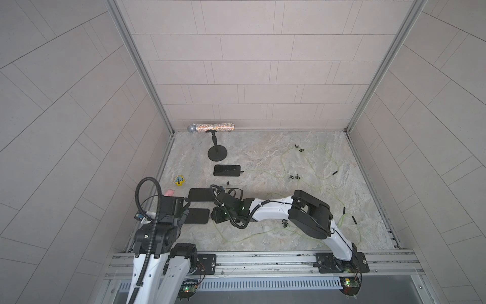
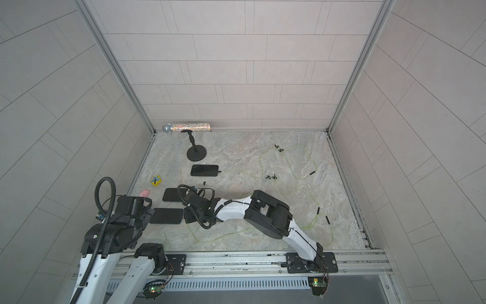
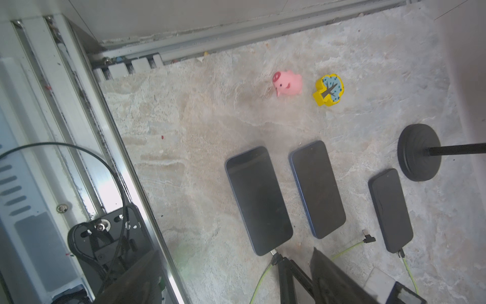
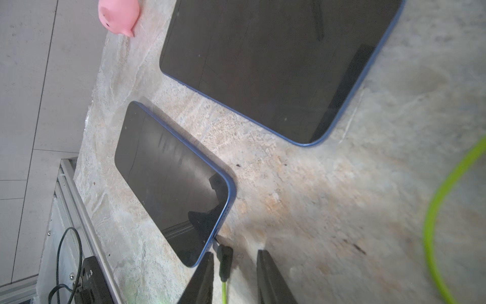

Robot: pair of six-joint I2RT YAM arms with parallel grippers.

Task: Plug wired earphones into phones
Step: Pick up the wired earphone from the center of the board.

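Note:
Three phones lie side by side: far (image 1: pixel 226 170), middle (image 1: pixel 201 194) and near (image 1: pixel 197 215). A black plug (image 4: pixel 225 259) on a yellow-green earphone cable (image 4: pixel 223 290) sits at the near phone's (image 4: pixel 171 181) end, with a bit of metal tip showing. My right gripper (image 4: pixel 238 276) is open around this plug, with a gap on one side. The far phone (image 3: pixel 390 210) has a plug (image 3: pixel 401 254) in it. A loose plug (image 3: pixel 368 239) lies beside the middle phone (image 3: pixel 318 189). My left gripper (image 3: pixel 231 284) hangs wide open and empty above the floor.
A glittery microphone (image 1: pixel 210 127) lies at the back wall behind a black round-based stand (image 1: pixel 217 154). A yellow tree toy (image 1: pixel 179 180) and a pink pig (image 3: pixel 288 83) sit left of the phones. Earbuds (image 1: pixel 294 177) and cable loops (image 1: pixel 282 168) spread over the right half.

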